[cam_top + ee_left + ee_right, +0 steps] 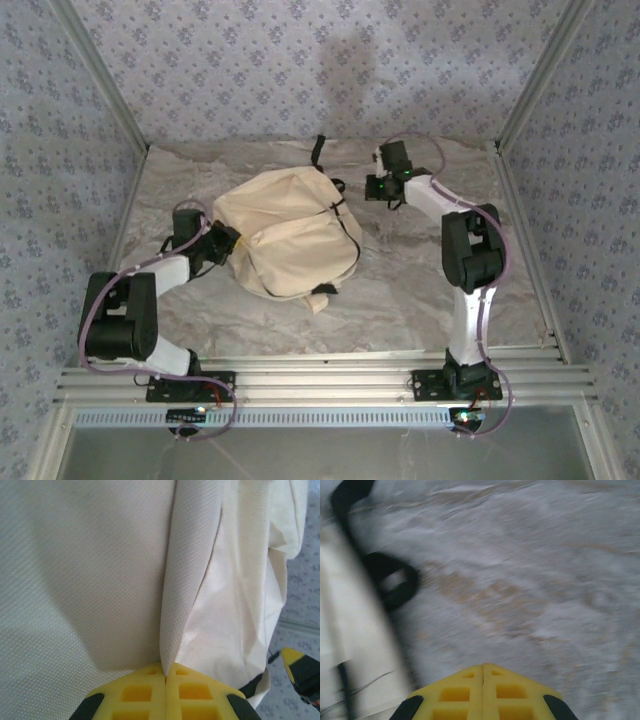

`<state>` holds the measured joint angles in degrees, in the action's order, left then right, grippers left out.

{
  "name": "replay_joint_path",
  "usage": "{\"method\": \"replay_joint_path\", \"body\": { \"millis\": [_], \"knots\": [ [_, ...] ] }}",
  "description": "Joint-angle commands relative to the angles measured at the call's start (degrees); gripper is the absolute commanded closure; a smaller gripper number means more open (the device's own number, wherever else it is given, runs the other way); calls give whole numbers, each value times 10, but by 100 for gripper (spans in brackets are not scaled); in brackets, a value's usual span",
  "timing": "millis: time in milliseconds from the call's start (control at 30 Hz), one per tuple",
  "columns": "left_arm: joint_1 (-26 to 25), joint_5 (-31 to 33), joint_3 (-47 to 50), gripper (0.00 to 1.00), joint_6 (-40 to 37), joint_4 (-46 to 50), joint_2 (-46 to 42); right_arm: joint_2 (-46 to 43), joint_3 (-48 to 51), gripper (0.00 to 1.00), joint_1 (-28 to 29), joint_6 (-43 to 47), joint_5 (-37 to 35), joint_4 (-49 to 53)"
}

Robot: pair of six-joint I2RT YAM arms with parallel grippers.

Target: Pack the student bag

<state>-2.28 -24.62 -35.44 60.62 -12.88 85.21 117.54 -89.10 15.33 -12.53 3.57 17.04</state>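
Student bag [285, 235] lay slumped mid-table on the crumpled cover [420, 290], with the left gripper [165, 676] pinched tight on a fold of its fabric. Right gripper [482, 672] hovered closed and empty near a black strap loop [395, 580]. Bag bulged; judged packing mostly done, zip state unclear.

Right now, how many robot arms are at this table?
2. The left arm reaches the student bag, the left end effector pinching a fabric fold; the right arm stands right of it, the right end effector shut, empty.
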Motion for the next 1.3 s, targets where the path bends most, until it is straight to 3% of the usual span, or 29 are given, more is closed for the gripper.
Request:
{"method": "replay_joint_path", "body": {
  "millis": [0, 133, 300, 400, 433, 533, 733, 1033, 1267],
  "knots": [
    [4, -9, -40, 68, -53, 60, -17, 0, 17, 100, 5, -2, 8, -21],
    [-19, -2, -100, 43, -104, 130, -40, -39, 54, 100, 40, -53, 60, -33],
    [-88, 60, -213, 35, -215, 268, -41, -70, 77, 100, 76, -80, 73, -39],
    [-121, 76, -257, 29, -243, 296, -23, -77, 73, 100, 83, -101, 70, -28],
    [-129, 80, -269, 29, -247, 302, -16, -80, 71, 95, 85, -111, 65, -22],
    [-144, 111, -299, 25, -259, 327, 0, -93, 76, 62, 97, -125, 50, -20],
    [-148, 212, -327, 20, -311, 378, -19, -96, 82, 45, 84, -158, 51, -47],
    [-209, 187, -402, 21, -392, 382, 85, -12, 4, 43, 67, -171, 112, -67],
    [-247, 200, -467, 23, -415, 408, 201, 44, -32, 49, 70, -194, 144, -82]
  ]
}}
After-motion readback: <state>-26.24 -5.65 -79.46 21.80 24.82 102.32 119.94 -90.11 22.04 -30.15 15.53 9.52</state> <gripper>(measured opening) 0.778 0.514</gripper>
